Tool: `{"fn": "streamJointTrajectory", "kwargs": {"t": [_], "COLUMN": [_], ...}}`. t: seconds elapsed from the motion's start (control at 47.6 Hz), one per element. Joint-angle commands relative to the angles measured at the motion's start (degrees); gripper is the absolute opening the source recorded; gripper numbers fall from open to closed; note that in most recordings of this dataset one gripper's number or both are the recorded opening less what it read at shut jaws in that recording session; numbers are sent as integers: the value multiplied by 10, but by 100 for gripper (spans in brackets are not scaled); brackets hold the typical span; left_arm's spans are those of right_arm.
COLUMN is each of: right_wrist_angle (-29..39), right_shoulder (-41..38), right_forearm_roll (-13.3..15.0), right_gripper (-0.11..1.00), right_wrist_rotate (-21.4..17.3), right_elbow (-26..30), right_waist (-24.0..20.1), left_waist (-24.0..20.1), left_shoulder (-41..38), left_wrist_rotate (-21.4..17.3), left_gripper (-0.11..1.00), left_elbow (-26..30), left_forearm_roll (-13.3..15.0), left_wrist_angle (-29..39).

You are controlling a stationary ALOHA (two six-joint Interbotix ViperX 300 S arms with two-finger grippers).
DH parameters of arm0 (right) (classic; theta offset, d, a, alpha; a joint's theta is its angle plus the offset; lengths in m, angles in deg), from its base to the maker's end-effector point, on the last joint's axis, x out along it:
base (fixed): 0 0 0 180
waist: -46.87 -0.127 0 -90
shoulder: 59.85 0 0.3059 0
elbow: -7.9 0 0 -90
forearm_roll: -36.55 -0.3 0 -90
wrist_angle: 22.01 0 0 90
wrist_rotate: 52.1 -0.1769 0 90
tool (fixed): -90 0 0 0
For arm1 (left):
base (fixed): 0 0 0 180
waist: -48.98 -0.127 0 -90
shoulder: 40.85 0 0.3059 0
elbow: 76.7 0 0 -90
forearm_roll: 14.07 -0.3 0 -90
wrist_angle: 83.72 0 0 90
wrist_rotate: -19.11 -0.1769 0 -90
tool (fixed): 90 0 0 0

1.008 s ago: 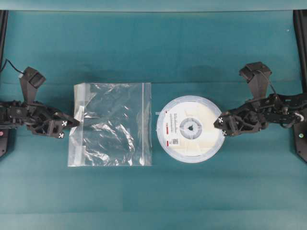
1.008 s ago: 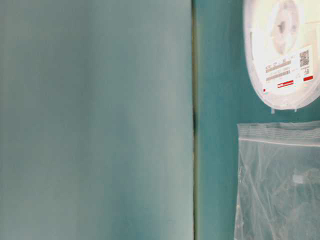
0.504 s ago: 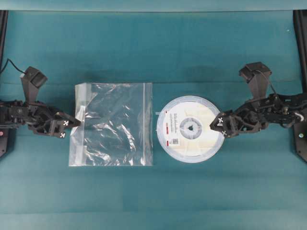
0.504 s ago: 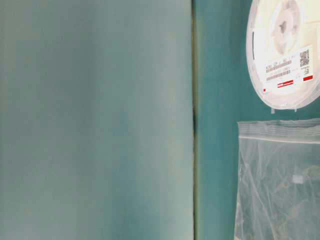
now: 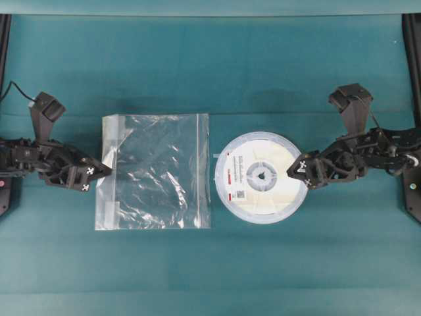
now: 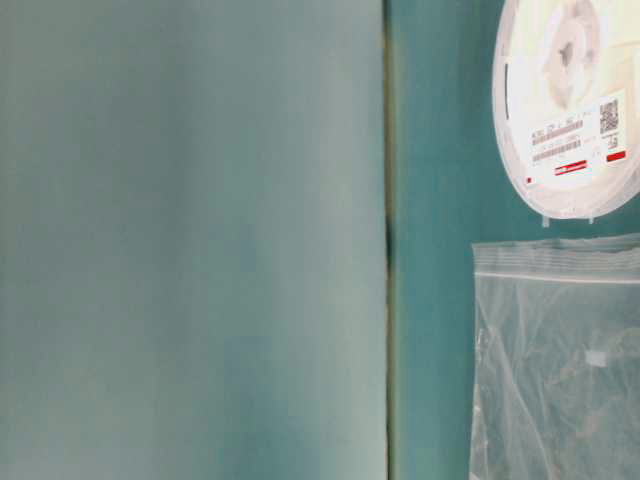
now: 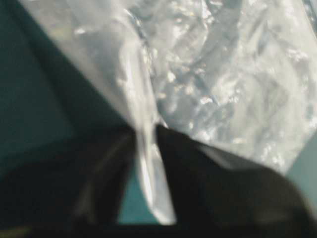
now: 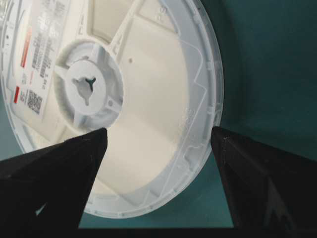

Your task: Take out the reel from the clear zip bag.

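The reel (image 5: 260,176) lies flat on the teal table, outside the clear zip bag (image 5: 154,171) and just right of it. It is white with a cream winding, a spoked hub and a label with red marks, as the right wrist view (image 8: 124,89) shows. The bag is empty and crinkly. My left gripper (image 5: 100,174) is shut on the bag's left edge; a strip of plastic is pinched between its fingers (image 7: 146,136). My right gripper (image 5: 301,173) is open at the reel's right rim, jaws wide apart (image 8: 158,136). The table-level view shows the reel (image 6: 565,100) and the bag (image 6: 560,370).
The teal table cloth (image 5: 210,72) stretches all round. Black arm frames stand at the far left (image 5: 4,39) and far right (image 5: 413,39) edges. A pale wall panel (image 6: 190,240) fills the left of the table-level view.
The bag has shifted slightly to the right with my left gripper. My right gripper has edged left, closer over the reel's right rim. The reel has barely moved.
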Motion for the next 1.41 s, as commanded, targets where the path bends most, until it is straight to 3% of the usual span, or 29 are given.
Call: {"fn": "streamJointTrajectory", "kwargs": {"t": [0.0, 0.126, 0.21, 0.546, 0.945, 1.239, 1.386], "right_wrist_angle": [-4, -4, -1, 11, 40, 44, 44], "right_shoulder": [6, 11, 17, 55, 139, 191, 210], "right_forearm_roll": [2, 6, 6, 6, 11, 69, 126], "right_gripper": [92, 92, 92, 92, 92, 92, 92], "right_wrist_rotate": [6, 11, 15, 16, 21, 24, 24], "right_elbow": [7, 8, 9, 0, 1, 5, 8], "right_waist": [0, 0, 0, 4, 5, 4, 4], "left_waist": [-2, -3, -2, 0, 9, 9, 9], "left_shoulder": [1, 9, 21, 138, 332, 470, 514], "left_wrist_rotate": [0, -1, -1, -4, -61, -146, -207], "left_gripper": [58, 85, 94, 93, 93, 93, 92], "left_elbow": [2, 5, 5, -5, -3, 3, 12], "left_forearm_roll": [-2, -1, -1, -2, -2, -2, -2], "left_wrist_angle": [12, 42, 66, 172, 316, 424, 444]}}
